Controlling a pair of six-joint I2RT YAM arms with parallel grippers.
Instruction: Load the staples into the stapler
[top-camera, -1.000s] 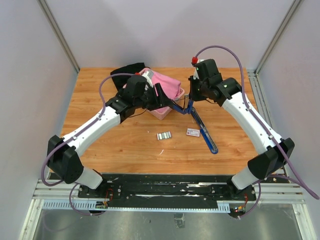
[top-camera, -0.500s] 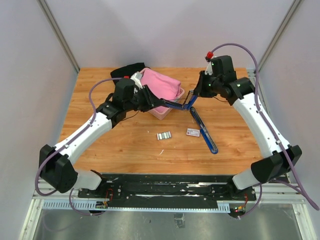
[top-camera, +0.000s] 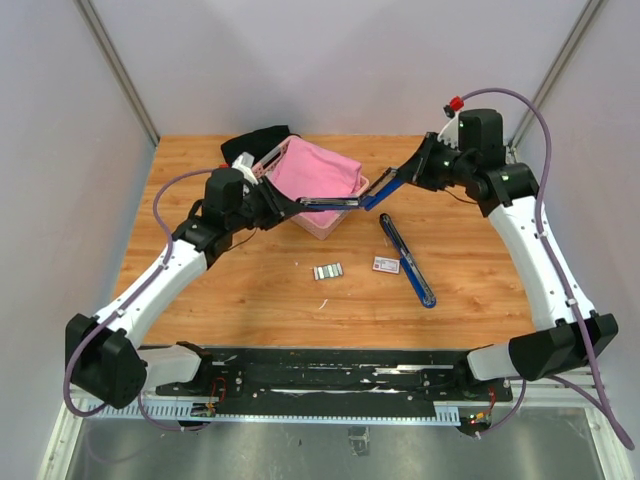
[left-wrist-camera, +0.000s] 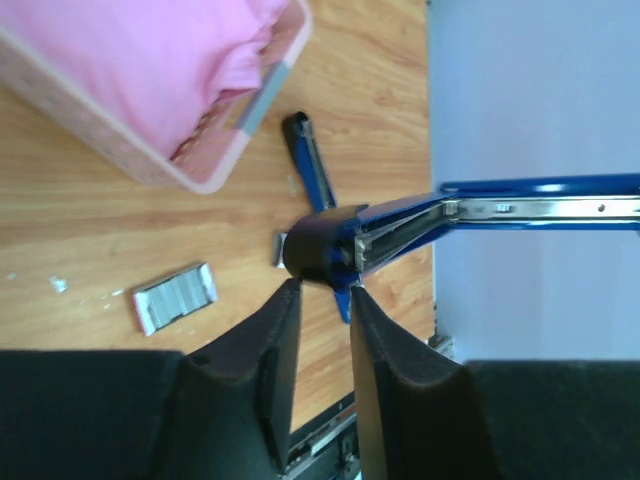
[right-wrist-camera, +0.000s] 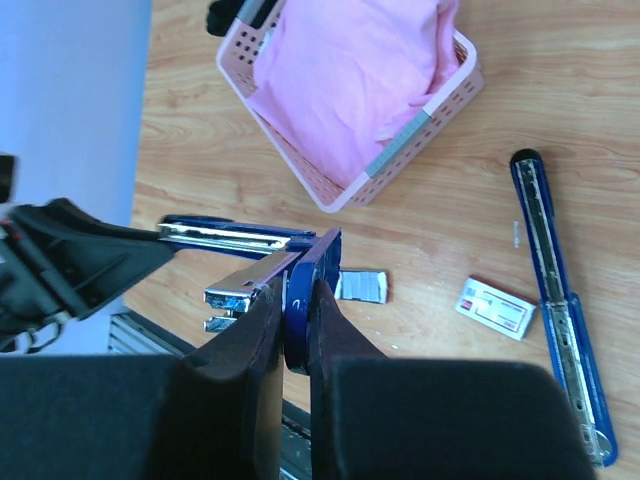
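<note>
The stapler (top-camera: 345, 202) is held clear of the worktop (top-camera: 230, 290), stretched between the two arms and, seen from above, crossing the near right corner of the pink basket (top-camera: 325, 228). The left fingers (left-wrist-camera: 285, 320) are closed on its rounded dark end, and the right fingers (right-wrist-camera: 268, 325) are pinched shut on the other blue limb, so that the two limbs are spread at the hinge and the silvery channel is laid bare. This two-sided hold is judged to serve the loading, since the body could hardly be held open by one arm alone. A long blue bar (top-camera: 410, 265), seemingly a second stapler, lies flat on the worktop to the right. The staples (top-camera: 328, 270), a small grey block, lie untouched near the middle of the worktop, nearer than the basket, with the white carton (top-camera: 386, 264) a little to their right and just beside the bar. With both sets of fingers occupied, one set would have to be freed before the staples could be taken up
</note>
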